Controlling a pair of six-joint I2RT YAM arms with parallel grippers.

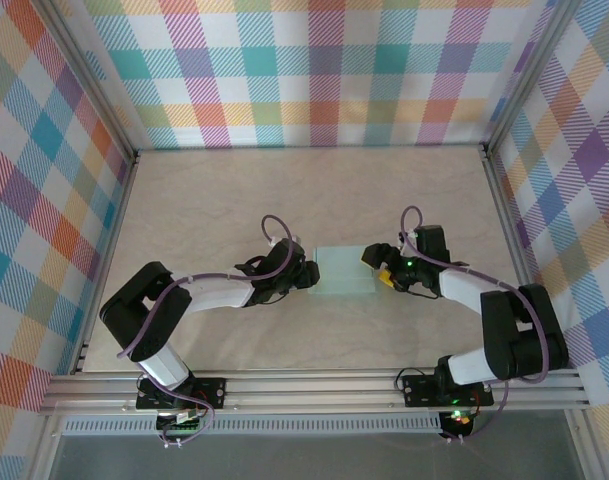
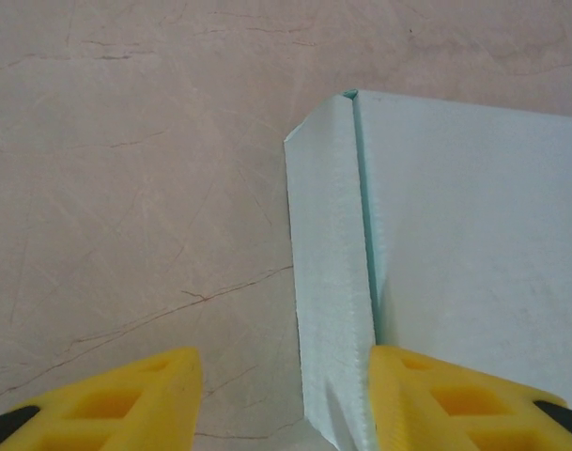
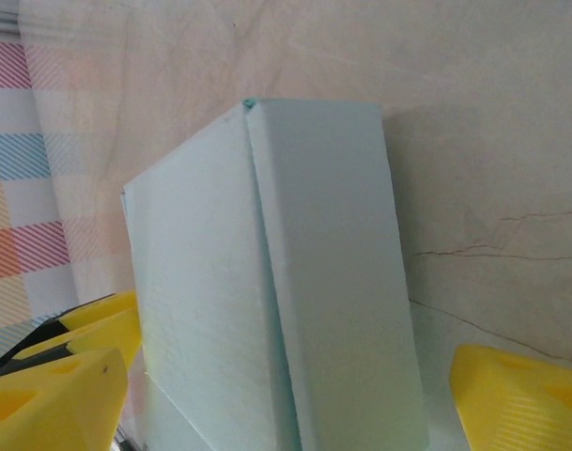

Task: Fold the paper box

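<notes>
The left arm (image 1: 209,295) bends at the elbow and reaches inward, wrist low. The left pincer (image 1: 309,272) has its yellow fingers (image 2: 126,399) apart. The right arm (image 1: 479,300) folds back and reaches inward to face it. The right pincer (image 1: 376,272) is spread wide.

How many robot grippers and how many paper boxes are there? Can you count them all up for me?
Grippers: 2 (the left gripper and the right gripper, both with yellow fingers)
Paper box: 1 (the pale mint paper box, lying between them)
Total: 3
</notes>
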